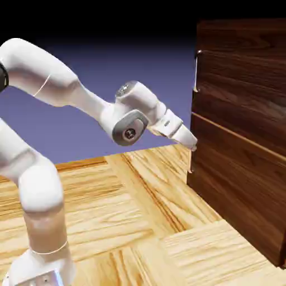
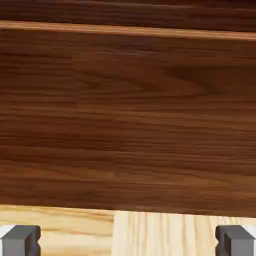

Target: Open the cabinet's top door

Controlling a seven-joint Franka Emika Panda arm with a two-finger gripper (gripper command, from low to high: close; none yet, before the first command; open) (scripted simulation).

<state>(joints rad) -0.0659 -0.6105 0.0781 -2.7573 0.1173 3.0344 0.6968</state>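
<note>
While my gripper (image 1: pixel 192 146) hangs near the cabinet (image 1: pixel 240 139), the top door (image 1: pixel 237 72) sits at its one o'clock. Hand view: jaws wide, empty, facing dark wood above the surface (image 2: pixel 125 232).

Dark walnut cabinet (image 2: pixel 128 120) wood fills most of your view, with a thin light seam running across near 12 o'clock. Pale worktop (image 2: pixel 150 235) shows at 6 o'clock. Your pincer (image 2: pixel 128 240) fingertips (image 2: pixel 20 240) sit far apart at 7 and 5 o'clock, nothing between them.
</note>
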